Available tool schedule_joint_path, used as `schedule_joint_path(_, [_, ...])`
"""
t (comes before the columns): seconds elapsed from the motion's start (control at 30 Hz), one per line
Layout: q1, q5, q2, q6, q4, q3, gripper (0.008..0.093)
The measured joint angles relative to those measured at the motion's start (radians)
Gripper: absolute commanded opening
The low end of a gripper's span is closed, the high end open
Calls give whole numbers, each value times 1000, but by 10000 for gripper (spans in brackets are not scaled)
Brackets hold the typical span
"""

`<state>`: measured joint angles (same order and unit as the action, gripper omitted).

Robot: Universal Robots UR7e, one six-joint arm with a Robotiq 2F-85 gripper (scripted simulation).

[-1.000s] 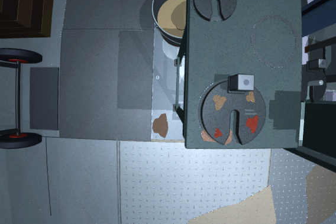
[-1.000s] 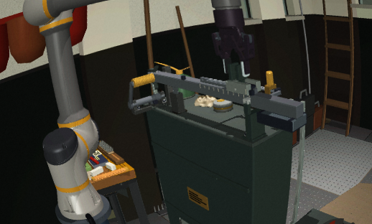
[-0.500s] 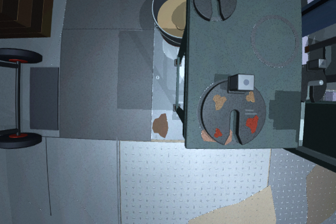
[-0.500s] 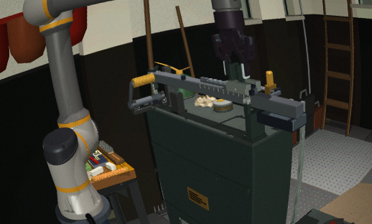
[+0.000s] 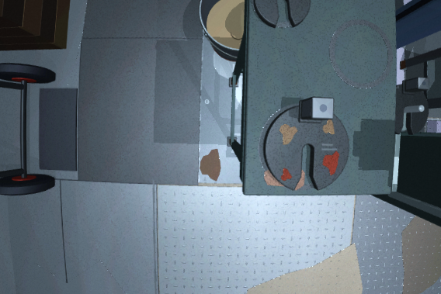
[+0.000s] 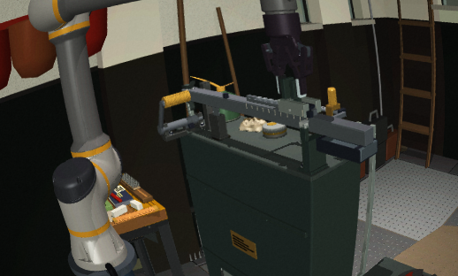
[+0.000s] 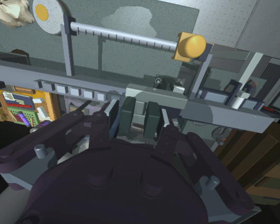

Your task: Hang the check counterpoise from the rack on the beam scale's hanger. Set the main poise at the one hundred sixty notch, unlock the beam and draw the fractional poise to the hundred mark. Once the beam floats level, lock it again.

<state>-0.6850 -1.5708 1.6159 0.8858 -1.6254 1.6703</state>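
Note:
The main poise [image 7: 139,120], a dark green block with two lobes, sits on the notched beam [image 7: 78,91] right under my gripper [image 7: 137,116]. The gripper is open and straddles the poise, holding nothing. It comes straight down on the beam [image 6: 265,106] from above [image 6: 289,84]. The fractional poise [image 7: 189,47], an orange knob, sits at the right end of its graduated bar. On the rack below, a slotted counterpoise with rust patches [image 5: 304,147] lies flat, and a second one [image 5: 282,0] lies further along. An empty ring [image 5: 359,53] marks a third seat.
The beam's orange-capped post [image 6: 331,100] stands just right of the gripper. An orange handle [image 6: 176,98] ends the beam on the left. A crumpled rag [image 6: 252,123] and a disc [image 6: 273,129] lie on the cabinet top. A bucket [image 5: 223,18] stands beside the rack.

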Motion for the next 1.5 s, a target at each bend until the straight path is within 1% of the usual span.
schedule_joint_path(1.5, [0,-2,1,0,-1,-1,453])
